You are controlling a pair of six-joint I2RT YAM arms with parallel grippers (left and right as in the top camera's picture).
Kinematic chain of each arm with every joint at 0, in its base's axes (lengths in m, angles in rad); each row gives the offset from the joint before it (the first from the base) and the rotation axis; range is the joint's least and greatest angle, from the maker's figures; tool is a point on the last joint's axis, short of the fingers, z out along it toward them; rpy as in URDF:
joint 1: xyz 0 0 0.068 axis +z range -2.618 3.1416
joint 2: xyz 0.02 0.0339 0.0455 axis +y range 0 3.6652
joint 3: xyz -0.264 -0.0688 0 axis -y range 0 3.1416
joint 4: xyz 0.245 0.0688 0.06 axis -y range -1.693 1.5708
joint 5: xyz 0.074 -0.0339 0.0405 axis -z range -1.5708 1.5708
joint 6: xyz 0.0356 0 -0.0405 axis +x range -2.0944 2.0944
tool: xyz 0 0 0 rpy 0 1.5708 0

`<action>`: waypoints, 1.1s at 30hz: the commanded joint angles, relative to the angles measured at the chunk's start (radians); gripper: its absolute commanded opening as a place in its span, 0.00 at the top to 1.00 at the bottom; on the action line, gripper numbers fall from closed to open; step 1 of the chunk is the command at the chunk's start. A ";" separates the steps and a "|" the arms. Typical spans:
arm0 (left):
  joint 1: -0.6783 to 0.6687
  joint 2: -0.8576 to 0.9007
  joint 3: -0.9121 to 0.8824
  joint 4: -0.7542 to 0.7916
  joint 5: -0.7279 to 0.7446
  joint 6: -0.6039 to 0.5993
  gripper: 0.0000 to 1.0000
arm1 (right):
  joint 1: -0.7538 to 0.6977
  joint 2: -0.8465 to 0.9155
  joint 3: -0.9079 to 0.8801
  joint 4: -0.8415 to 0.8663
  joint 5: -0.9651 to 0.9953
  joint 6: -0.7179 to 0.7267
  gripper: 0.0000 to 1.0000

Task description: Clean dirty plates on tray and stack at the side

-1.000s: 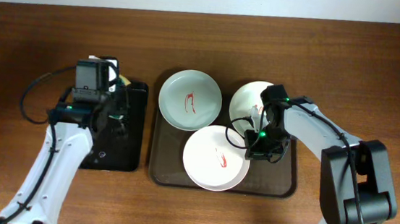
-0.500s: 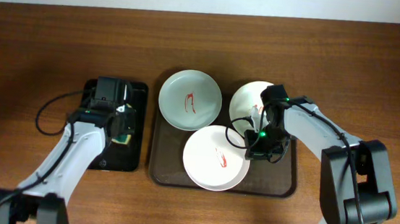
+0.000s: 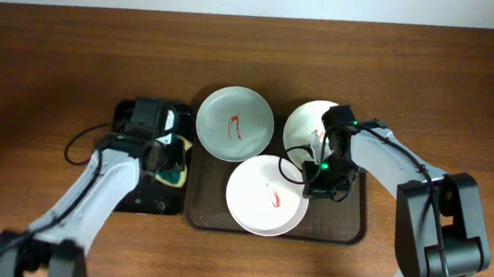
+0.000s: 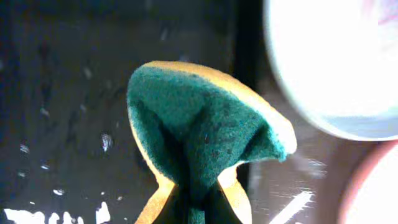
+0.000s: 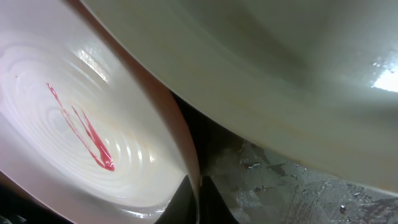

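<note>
- Right pincer [image 3: 313, 182]: closed down on the right-side rim of the front white plate [image 3: 259, 209]. The right wrist view shows a dark finger on each side of that rim, nipping it tight.
- That plate has thin red streaks in its middle. It sits at the front of the brown tray [image 3: 347, 226], and its front edge reaches almost to the tray's near rim.
- Right behind the pincer is the back white plate [image 3: 302, 121], in the tray's far right corner. Its rim hangs close over the gripped rim, and I can't tell if they touch.
- The mint-green plate [image 3: 254, 112] is in the far left corner, with a red mark in its centre. Its rim meets the front plate's rim.
- All three plates are on the tray, so it's pretty crowded. Bare floor shows in the front left corner and as a wet-looking strip down the right side, under the right arm.
- Left pincer [image 3: 170, 160]: clamped on the sponge [image 4: 205, 137]. It's folded over, green side out, with yellow showing at the edges.
- The sponge hangs over the right edge of the wet black tray [image 4: 62, 93], just beside the brown tray's left rim and near the mint-green plate.
- The two trays sit side by side with barely a gap between them.
- Bare desk [image 3: 465, 104] runs wide to the right of the brown tray and to the left of the black one.
</note>
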 commanded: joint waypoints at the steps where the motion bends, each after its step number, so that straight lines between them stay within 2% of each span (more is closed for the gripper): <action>1: -0.008 -0.095 0.045 0.010 0.264 -0.010 1.00 | 0.008 0.006 -0.007 -0.004 0.004 0.008 0.91; 2: -0.042 -0.081 0.044 0.018 0.360 -0.010 1.00 | 0.008 0.006 -0.007 -0.003 0.004 0.008 0.86; 3: -0.081 -0.070 0.041 0.026 0.373 -0.030 1.00 | 0.008 0.006 -0.007 -0.002 0.004 0.008 0.86; 5: -0.175 -0.027 0.033 0.079 0.374 -0.182 1.00 | 0.008 0.006 -0.007 0.008 -0.004 0.040 0.88; 6: -0.234 0.003 0.033 0.123 0.370 -0.246 1.00 | 0.008 0.006 -0.007 0.016 -0.004 0.077 0.96; 7: -0.257 0.015 0.033 0.141 0.370 -0.282 1.00 | 0.008 0.006 -0.007 0.022 -0.005 0.095 0.96; 11: -0.441 0.153 0.033 0.328 0.342 -0.558 1.00 | 0.008 0.006 -0.007 0.021 -0.008 0.117 0.96; 16: -0.577 0.258 0.033 0.372 0.095 -0.830 1.00 | 0.008 0.006 -0.007 0.018 -0.014 0.117 0.96; 19: -0.602 0.317 0.033 0.350 -0.127 -0.832 1.00 | 0.008 0.006 -0.007 0.015 -0.014 0.117 0.96; 23: -0.598 0.317 0.035 0.177 -0.345 -0.771 1.00 | 0.008 0.006 -0.007 0.011 -0.014 0.117 0.96; 25: -0.598 0.298 0.035 0.152 -0.348 -0.724 1.00 | 0.008 0.006 -0.007 0.006 -0.014 0.117 0.96; 27: -0.598 0.182 0.035 0.121 -0.322 -0.650 1.00 | 0.008 0.006 -0.007 0.002 -0.005 0.116 0.96; 29: -0.597 0.056 0.035 0.096 -0.305 -0.636 1.00 | 0.008 0.006 -0.007 -0.004 -0.003 0.113 0.95; 33: -0.598 0.021 0.035 0.120 -0.301 -0.637 1.00 | 0.008 0.006 -0.007 -0.004 -0.003 0.113 0.91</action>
